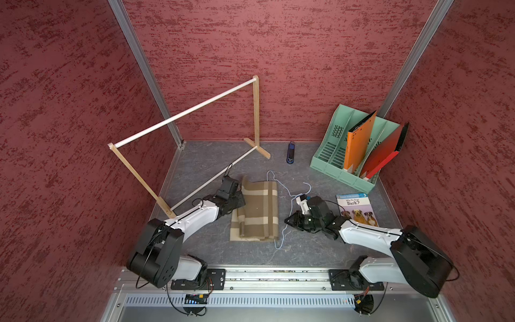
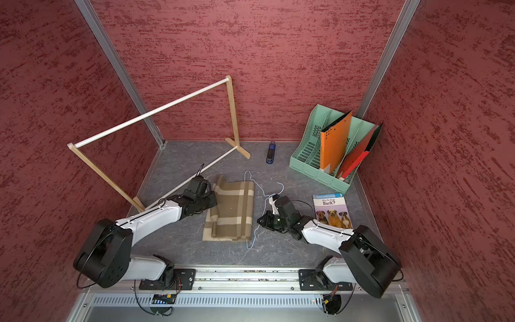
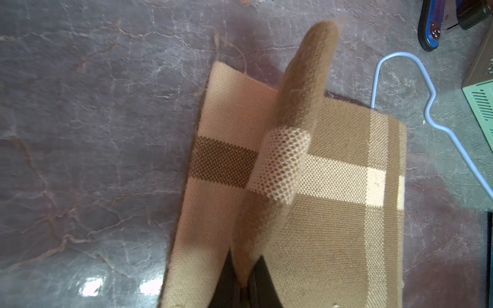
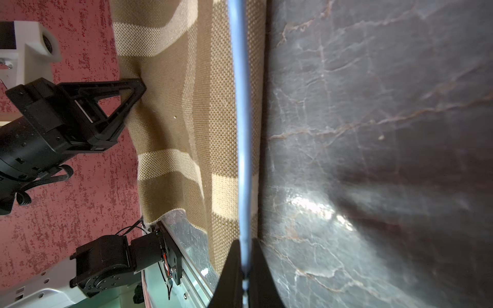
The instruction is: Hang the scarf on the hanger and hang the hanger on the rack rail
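Your left end effector (image 3: 244, 282) pinches a raised fold of the scarf (image 3: 346, 165), the rest flat on the bench (image 1: 306, 251). Your right end effector (image 4: 244, 266) grips the hanger (image 4: 241, 120) along its edge. Lift slowly, keep the wire steady.

Rack (image 1: 184, 113): wooden, white rods, left.
Stapler (image 1: 291, 152): blue, near back wall.
Sorter (image 1: 330, 164): mint, orange folder (image 1: 359, 145), red folder (image 1: 381, 153).
Book (image 1: 356, 209): dogs, flat on table (image 1: 306, 251).

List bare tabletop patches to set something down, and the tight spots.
Free: front strip between scarf and rail; back patch bordered by rack, stapler and scarf. Crowded: centre, with scarf, hanger, left gripper and right gripper; right side, with book and file organizer.
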